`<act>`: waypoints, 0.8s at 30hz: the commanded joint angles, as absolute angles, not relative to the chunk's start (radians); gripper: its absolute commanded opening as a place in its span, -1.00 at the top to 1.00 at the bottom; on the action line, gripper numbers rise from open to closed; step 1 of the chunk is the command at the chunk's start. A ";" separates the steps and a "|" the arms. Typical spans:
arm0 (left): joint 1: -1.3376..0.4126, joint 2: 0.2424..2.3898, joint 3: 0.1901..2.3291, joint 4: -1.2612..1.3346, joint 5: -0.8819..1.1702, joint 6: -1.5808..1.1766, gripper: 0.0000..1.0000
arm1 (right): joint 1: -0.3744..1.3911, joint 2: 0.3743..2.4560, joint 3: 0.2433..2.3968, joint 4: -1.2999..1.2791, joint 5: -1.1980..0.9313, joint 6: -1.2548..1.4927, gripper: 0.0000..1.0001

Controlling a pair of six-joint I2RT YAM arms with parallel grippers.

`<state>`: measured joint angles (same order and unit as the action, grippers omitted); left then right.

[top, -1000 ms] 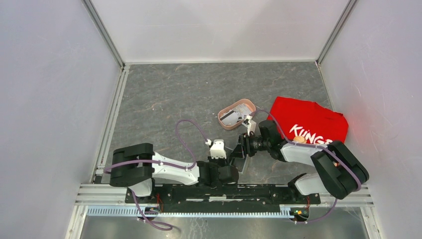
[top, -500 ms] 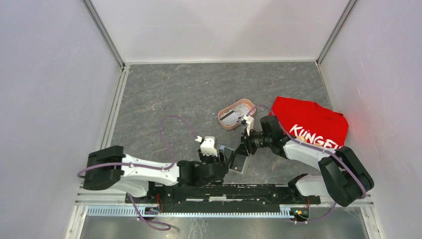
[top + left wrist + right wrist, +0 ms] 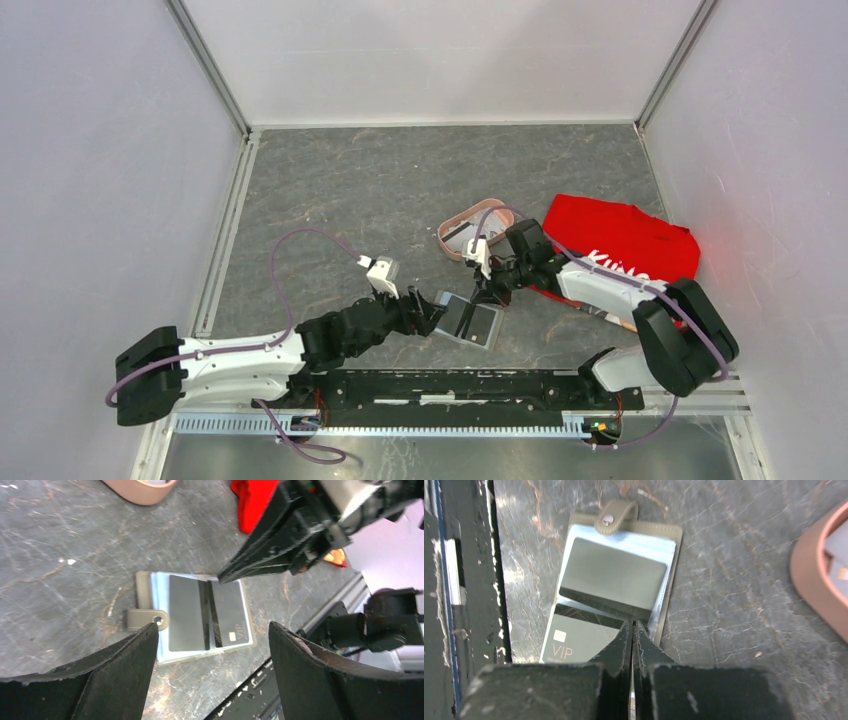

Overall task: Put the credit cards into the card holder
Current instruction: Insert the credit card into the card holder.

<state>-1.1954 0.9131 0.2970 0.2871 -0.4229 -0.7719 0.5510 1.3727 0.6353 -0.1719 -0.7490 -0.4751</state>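
The card holder (image 3: 468, 322) lies open and flat on the table, an olive-grey wallet with a stud tab (image 3: 145, 620) (image 3: 610, 519). Two credit cards sit in its clear pockets: a grey one with a dark stripe (image 3: 186, 612) (image 3: 616, 575) and a grey one marked VIP (image 3: 231, 611) (image 3: 574, 640). My left gripper (image 3: 428, 312) (image 3: 212, 627) hangs open just left of the holder, touching nothing. My right gripper (image 3: 487, 296) (image 3: 632, 623) is shut, its tips resting on the holder where the two cards meet. More cards (image 3: 470, 228) lie in the pink tray.
The pink oval tray (image 3: 455, 245) (image 3: 140, 490) (image 3: 809, 575) stands just behind the holder. A red cloth with white lettering (image 3: 620, 245) (image 3: 250, 505) lies at the right, under my right arm. The black mounting rail (image 3: 450, 385) runs close in front of the holder.
My left gripper has opened and risen. My right gripper has shut and come down onto the holder, which now lies spread open on the table.
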 commanded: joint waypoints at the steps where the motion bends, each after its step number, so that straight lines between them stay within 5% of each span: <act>1: -1.183 0.942 0.289 0.408 -0.314 -0.736 -0.72 | 0.577 1.434 0.694 -0.274 -0.728 -0.589 1.00; 24: -1.080 1.076 0.218 0.569 -0.178 -0.830 -0.40 | 0.646 1.607 0.830 -0.310 -0.646 -0.576 1.00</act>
<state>-1.0985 1.0679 0.2298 0.4889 -0.2127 -0.7952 0.6415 1.5826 0.7834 -0.3141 -0.6674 -0.5739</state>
